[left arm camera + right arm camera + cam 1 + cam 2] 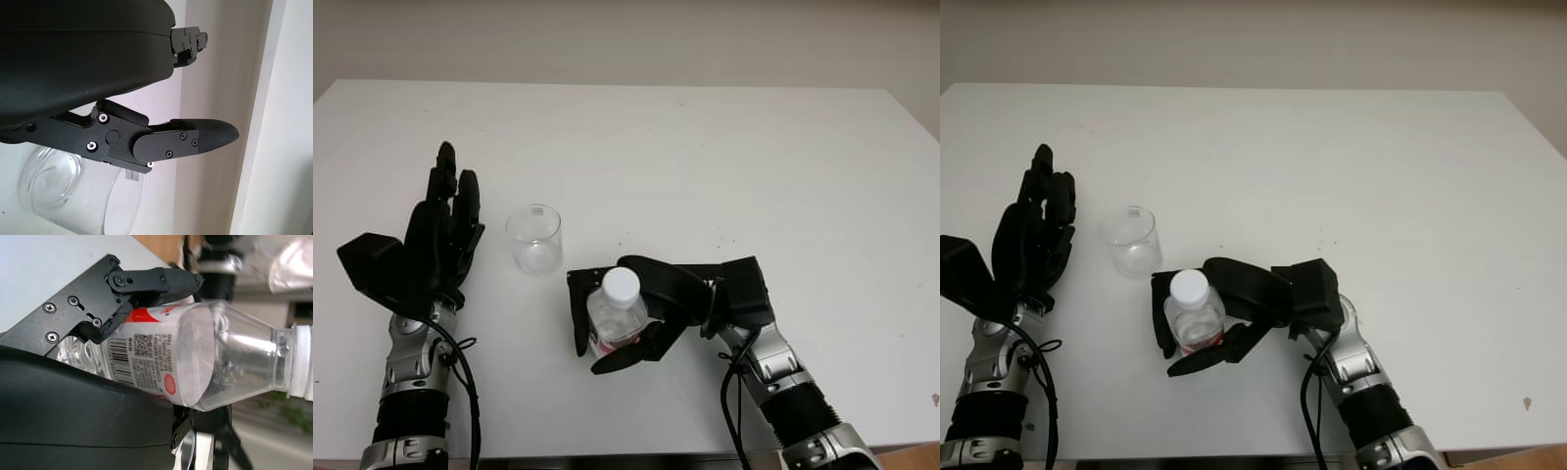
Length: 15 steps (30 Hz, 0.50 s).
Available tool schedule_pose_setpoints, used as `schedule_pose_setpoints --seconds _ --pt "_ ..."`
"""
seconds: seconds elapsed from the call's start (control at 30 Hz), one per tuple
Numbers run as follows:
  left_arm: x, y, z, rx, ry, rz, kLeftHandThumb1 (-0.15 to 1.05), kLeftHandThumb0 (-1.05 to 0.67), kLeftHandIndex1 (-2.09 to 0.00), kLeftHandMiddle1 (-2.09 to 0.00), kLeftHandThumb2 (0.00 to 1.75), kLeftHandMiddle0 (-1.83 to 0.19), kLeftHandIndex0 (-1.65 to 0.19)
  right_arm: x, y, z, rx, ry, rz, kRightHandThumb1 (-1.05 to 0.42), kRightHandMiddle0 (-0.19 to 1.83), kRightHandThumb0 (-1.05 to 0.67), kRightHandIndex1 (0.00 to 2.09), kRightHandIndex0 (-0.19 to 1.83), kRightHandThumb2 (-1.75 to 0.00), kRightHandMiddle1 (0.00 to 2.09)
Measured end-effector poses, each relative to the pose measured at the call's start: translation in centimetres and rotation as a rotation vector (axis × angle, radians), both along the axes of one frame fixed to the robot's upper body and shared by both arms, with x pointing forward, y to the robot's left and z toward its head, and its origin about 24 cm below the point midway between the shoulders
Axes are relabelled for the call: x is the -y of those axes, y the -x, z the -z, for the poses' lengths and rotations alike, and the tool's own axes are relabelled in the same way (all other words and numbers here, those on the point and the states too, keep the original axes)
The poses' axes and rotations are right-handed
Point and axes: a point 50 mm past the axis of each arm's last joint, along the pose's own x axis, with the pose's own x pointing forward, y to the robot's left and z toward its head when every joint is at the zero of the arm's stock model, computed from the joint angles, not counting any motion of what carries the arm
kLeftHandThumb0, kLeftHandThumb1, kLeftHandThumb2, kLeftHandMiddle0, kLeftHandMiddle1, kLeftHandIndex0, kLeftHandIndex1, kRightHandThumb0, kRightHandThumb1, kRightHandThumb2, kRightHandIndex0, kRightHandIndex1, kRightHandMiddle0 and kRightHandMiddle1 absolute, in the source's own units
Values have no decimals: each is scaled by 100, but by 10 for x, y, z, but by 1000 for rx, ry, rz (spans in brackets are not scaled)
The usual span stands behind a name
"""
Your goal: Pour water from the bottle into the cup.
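While closing round the capped bottle (617, 318) at lower centre with the right hand (641, 318), left hand (440, 235) open beside the cup (534, 238), needing uncapping before pouring.

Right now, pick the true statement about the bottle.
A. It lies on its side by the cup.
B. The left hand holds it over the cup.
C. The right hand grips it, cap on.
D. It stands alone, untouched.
C: the right hand is closed around the upright bottle, whose white cap is in place; the cup stands apart, beside the open left hand.
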Motion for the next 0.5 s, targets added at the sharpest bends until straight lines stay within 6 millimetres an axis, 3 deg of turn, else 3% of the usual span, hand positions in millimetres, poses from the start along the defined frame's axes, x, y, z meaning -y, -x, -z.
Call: schedule_pose_setpoints --seconds 0.37,0.5 --pt "1 0 0 0 -4 8 105 -69 -5 -5 49 12 11 22 -36 -17 -77 -190 374 -83 183 -21 209 183 -74 209" --pt "1 0 0 -1 -4 11 105 -69 -5 -5 50 13 12 27 -54 -34 -53 -196 434 -77 183 -17 209 183 -91 209"
